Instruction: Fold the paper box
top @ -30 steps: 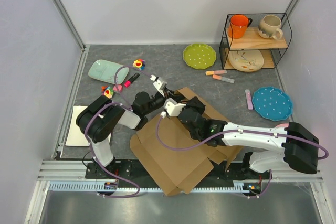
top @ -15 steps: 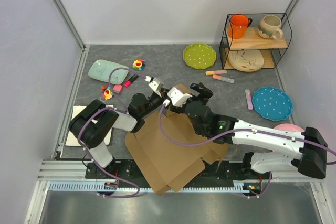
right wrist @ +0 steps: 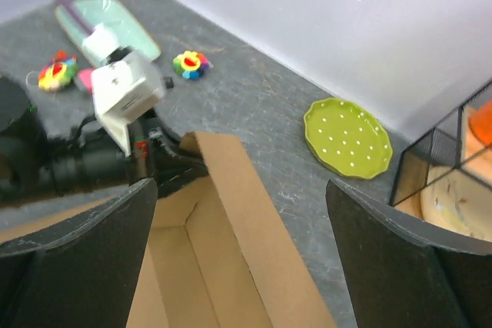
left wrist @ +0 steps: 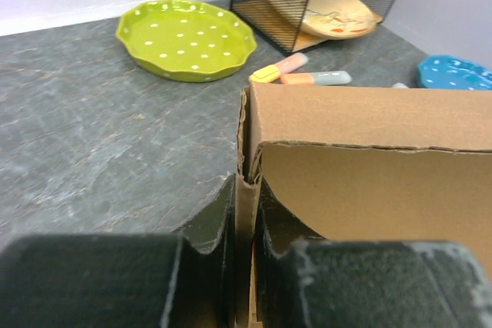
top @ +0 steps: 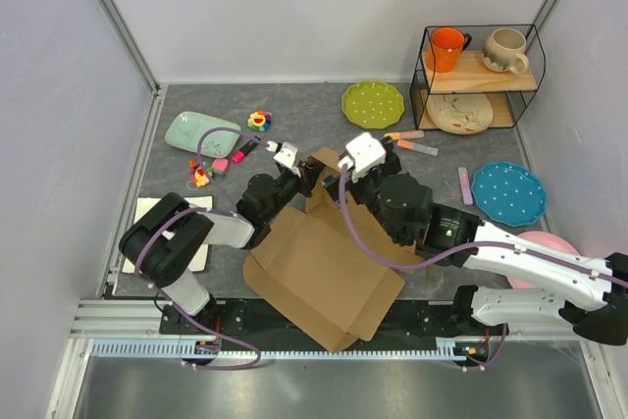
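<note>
Near desk centre, left gripper clamps the paper box, likely light and creasable, by its stiffer wall fold; right gripper gapes.

One paper box, two mugs, two dotted plates, two flower toys.

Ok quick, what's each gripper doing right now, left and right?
Left gripper: closed on the upright wall edge of the paper box.
Right gripper: open wide, holding nothing.
</note>
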Controlling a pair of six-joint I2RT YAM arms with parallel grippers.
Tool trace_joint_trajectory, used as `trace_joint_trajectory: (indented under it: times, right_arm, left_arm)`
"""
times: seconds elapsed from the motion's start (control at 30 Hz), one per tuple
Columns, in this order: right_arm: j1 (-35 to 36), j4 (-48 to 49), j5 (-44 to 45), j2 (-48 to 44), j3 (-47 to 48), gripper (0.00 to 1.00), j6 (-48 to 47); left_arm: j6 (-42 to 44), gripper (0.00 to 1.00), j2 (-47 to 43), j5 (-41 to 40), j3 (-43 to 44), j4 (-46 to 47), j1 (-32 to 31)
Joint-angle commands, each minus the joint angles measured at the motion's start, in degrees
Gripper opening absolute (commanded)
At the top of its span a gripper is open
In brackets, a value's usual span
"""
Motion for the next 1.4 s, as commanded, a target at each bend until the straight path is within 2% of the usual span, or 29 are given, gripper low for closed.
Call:
trace_joint_trajectory:
  times: [0.0,0.03,0.13,0.2,0.33,0.37,0.4,0.5,0.6,0.7,0.8,0.93,1.07,1.17,1.37]
  right_arm:
    - [-4.3,4.5,5.8,-5.8,-0.2,0.98,13.8]
    - [-8.8,4.5,5.4,-8.5,-1.0,0.98,18.5]
    - [-12.9,2.0,9.5,-10.2,-2.7,0.98,22.5]
    - [-13.2,-2.9,13.5,-9.7,-2.8,0.98,24.9]
    - [-13.9,-5.6,15.8,-12.6,-6.8,0.98,27.9]
    - [-14.2,-5.9,16.2,-13.4,-8.9,0.98,28.6]
    - [-14.4,-6.2,16.7,-14.3,-9.9,0.98,29.8]
    - [-15.6,-8.1,19.0,-17.6,-13.5,0.98,33.9]
    - [-16.2,-9.6,20.2,-20.7,-17.3,0.98,37.5]
    - [-16.6,-10.3,19.0,-22.7,-20.6,0.90,39.5]
    - [-16.7,-11.8,17.2,-22.9,-22.2,0.83,40.9]
    - [-16.8,-16.1,16.9,-21.6,-24.1,0.84,46.9]
    - [-16.9,-15.5,11.8,-21.8,-28.3,0.83,54.4]
    - [-16.8,-15.1,7.6,-21.0,-30.3,0.83,57.1]
    - [-16.9,-14.5,1.7,-18.6,-34.4,0.89,60.3]
  left_arm:
    - [2.9,0.02,-6.7,-11.9,1.0,-4.9,-1.7]
    - [3.3,0.02,-7.8,-15.3,0.6,-5.7,-2.3]
    - [5.6,0.02,-11.2,-24.4,-1.8,-6.9,-5.6]
    - [6.1,0.02,-13.4,-28.7,-3.0,-7.9,-8.0]
    - [4.0,0.02,-16.4,-39.1,-4.0,-13.8,-9.6]
    - [3.2,0.02,-16.9,-40.7,-2.8,-20.7,-9.6]
    - [1.7,0.02,-17.2,-44.1,-2.0,-24.4,-9.7]
    - [-1.1,0.02,-19.1,-47.5,-1.3,-34.0,-9.7]
    - [-5.1,0.02,-21.7,-49.7,-4.2,-35.5,-9.6]
    - [-8.6,0.02,-23.0,-49.5,-5.5,-38.4,-9.7]
    - [-11.9,0.02,-23.5,-48.7,-4.1,-45.4,-9.6]
    - [-14.5,0.02,-24.3,-47.6,-1.4,-52.4,-9.6]
    - [-17.2,0.02,-24.4,-44.7,2.3,-58.1,-8.4]
    - [-18.3,0.02,-22.8,-43.1,4.9,-62.8,-8.1]
    - [-21.7,0.02,-20.2,-42.9,6.5,-68.2,-8.1]
